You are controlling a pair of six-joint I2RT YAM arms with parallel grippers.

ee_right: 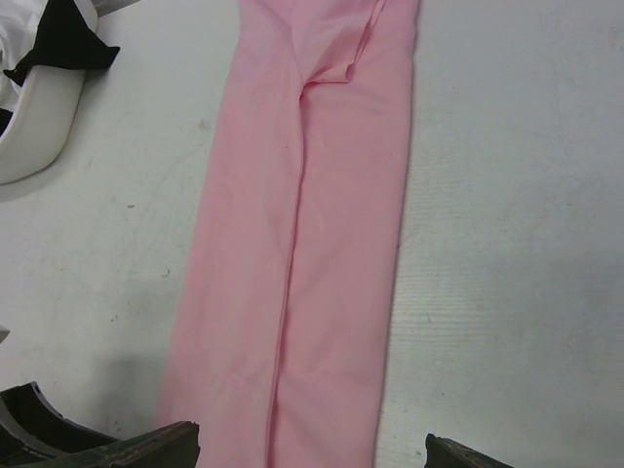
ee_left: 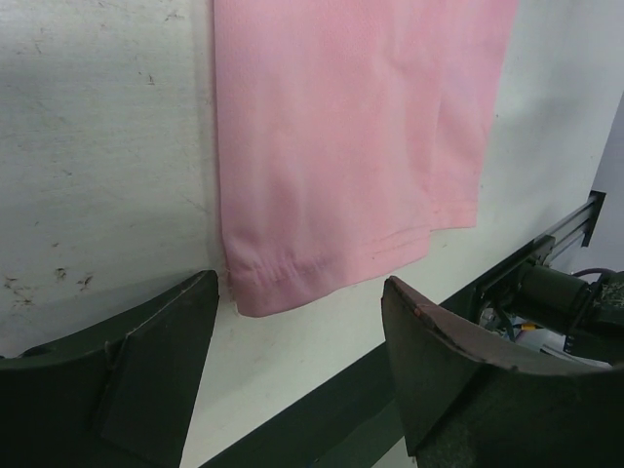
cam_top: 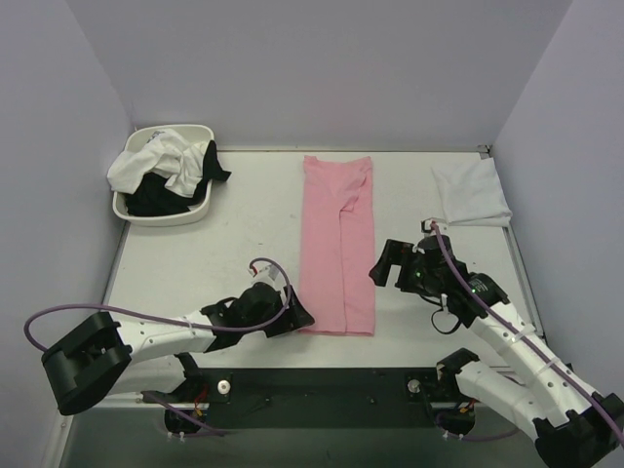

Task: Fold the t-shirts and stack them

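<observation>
Pale walls close in a white bench (cam_top: 214, 253), with the pink t-shirt (cam_top: 336, 244) at its centre as a long narrow strip running 12 to 6. My left end effector (cam_top: 295, 315) sits wide apart at the strip's 7 o'clock hem corner, holding nothing. My right end effector (cam_top: 387, 265), opened wider and empty, hovers just off its 4 o'clock edge. The risk I judge: pinching only the top layer, so the folded-in sides spring open, or lifting unevenly and skewing the fold.
</observation>
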